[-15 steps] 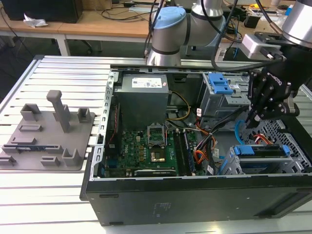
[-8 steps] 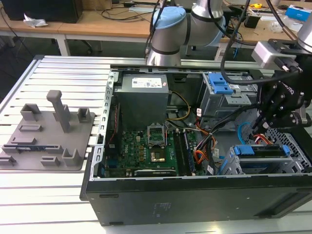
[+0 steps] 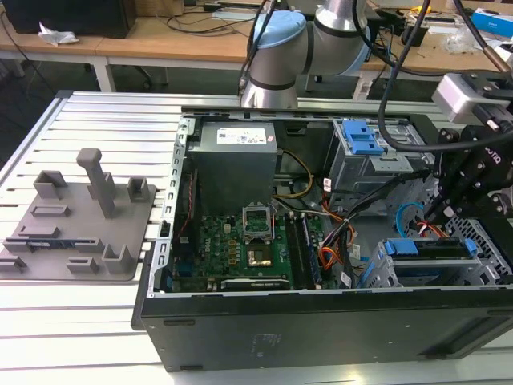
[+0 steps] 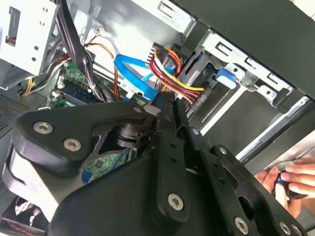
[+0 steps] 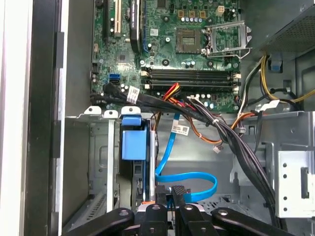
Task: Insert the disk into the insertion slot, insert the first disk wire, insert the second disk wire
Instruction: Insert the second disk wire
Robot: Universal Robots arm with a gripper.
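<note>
Silver hard drive in bright blue plastic caddy (image 3: 425,247) judged already seated in light grey perforated sheet-metal drive cage (image 3: 489,241), lower right of exterior view; blue caddy tab (image 5: 134,142) seen left of centre in first wrist view. Black gripper (image 5: 172,196) lowered at drive's connector end. Jaws appear pressed nearly together around small dark plug; exact grip cannot be told. Thin flat light-blue cable (image 5: 189,177) looped just beside jaws, lower centre. Red-yellow-black wire bundle (image 4: 170,73) at drive's rear. Wire insertion judged under way, not finished.
</note>
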